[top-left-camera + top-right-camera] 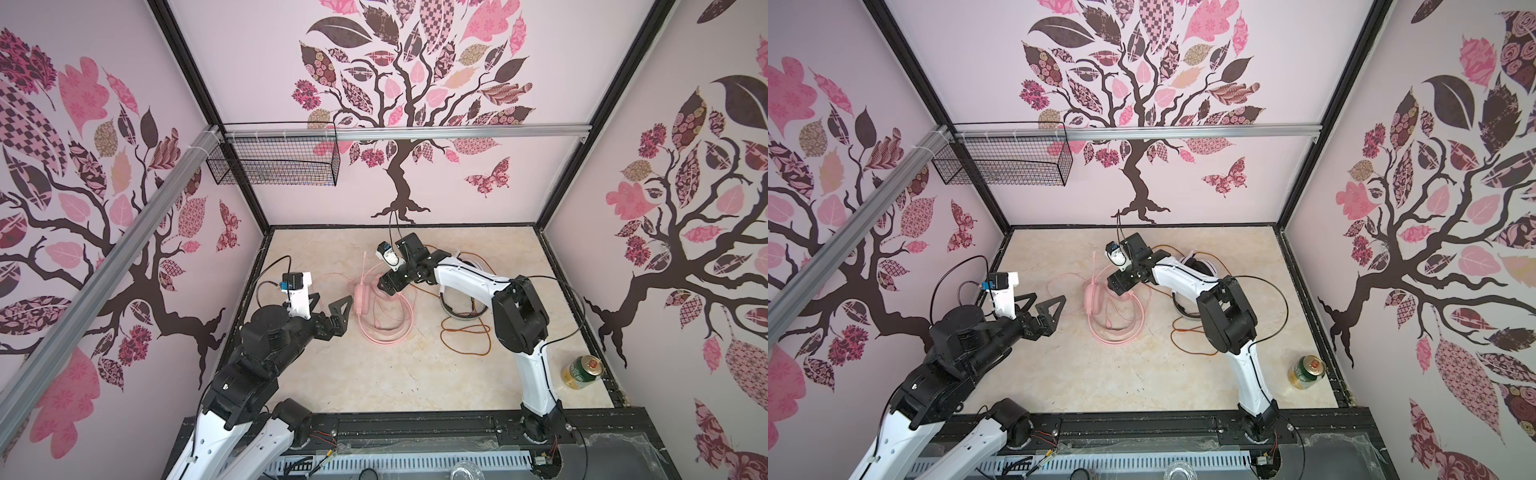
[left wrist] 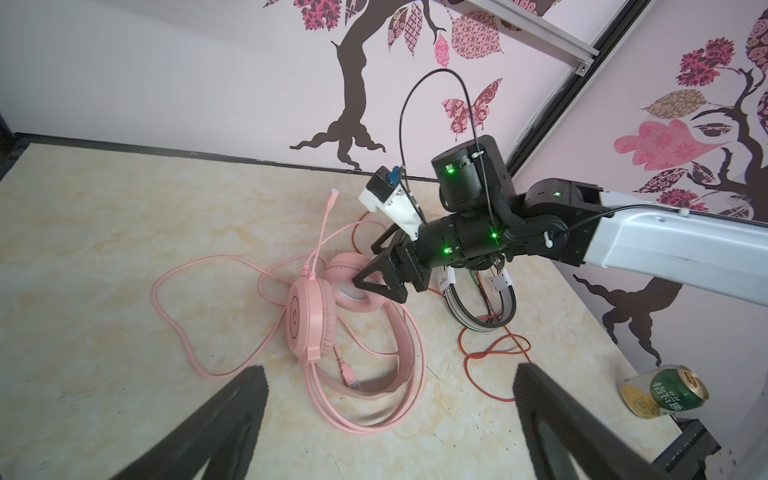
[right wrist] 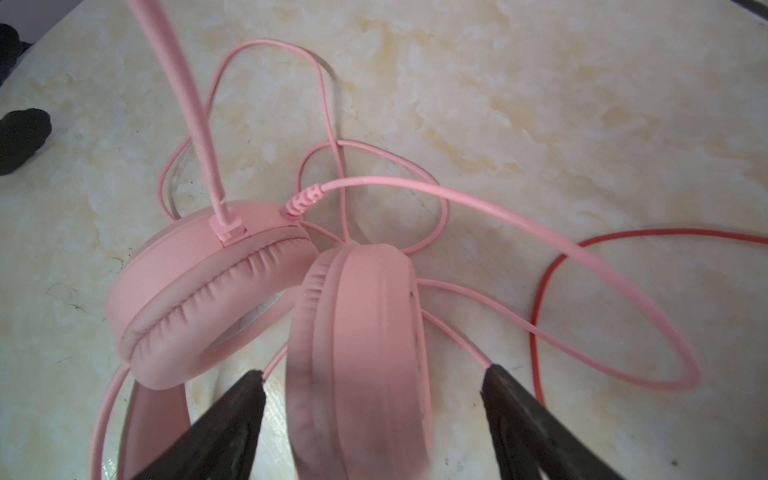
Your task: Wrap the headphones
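Pink headset (image 1: 358, 299) has one ear cup (image 3: 361, 324) between the right gripper's (image 3: 372, 372) spread jaws, not yet clamped; left gripper (image 1: 335, 296), wide open, hovers beside it.

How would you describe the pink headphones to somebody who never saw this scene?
Look at the beige tabletop. Near its middle, at the right gripper, lie the pink headphones. Unlike the white headphones with orange cable beside them, everything is pink, even cable and microphone boom.
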You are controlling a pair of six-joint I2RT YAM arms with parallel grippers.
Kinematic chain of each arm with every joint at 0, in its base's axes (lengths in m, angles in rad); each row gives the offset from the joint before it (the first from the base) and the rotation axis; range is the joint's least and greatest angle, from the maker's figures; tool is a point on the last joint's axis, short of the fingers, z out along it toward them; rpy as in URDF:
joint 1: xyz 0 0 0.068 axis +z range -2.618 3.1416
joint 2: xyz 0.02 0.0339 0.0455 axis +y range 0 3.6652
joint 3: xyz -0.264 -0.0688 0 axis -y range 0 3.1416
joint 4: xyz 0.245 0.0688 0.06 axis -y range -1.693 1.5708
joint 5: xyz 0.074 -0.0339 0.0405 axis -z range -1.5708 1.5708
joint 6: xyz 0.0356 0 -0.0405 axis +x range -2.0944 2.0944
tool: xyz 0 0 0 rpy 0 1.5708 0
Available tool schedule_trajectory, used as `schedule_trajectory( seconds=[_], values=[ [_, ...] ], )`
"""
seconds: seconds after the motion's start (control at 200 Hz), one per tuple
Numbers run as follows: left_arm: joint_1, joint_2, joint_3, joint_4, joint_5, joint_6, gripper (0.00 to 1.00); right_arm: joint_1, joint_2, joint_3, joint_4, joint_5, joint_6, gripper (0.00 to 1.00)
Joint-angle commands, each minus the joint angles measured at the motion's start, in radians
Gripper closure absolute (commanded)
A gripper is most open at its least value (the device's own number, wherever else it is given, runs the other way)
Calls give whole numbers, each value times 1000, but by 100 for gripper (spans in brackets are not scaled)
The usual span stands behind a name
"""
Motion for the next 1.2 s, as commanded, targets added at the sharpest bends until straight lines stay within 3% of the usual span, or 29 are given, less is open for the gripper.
schedule_trajectory(
  seconds=[0.0,0.225,0.4,0.59,0.765,0.97,1.195],
  values=[
    [4,-14,-20,17,20,-1,4,21,74,57,-49,22,-12,16],
    [3,-13,-21,18,23,-1,4,33,135,105,-51,99,29,29],
    [4,-5,-23,19,24,1,4,35,61,19,27,158,76,51],
    [4,3,-36,27,15,-4,3,36,-159,-212,208,235,232,79],
    [2,60,-44,40,-9,-58,3,35,-368,-418,340,400,494,73],
    [-10,233,28,-26,3,-257,3,35,-564,-620,452,503,634,76],
    [-216,390,78,-40,-141,-446,3,34,-678,-736,445,668,813,78]
  ],
)
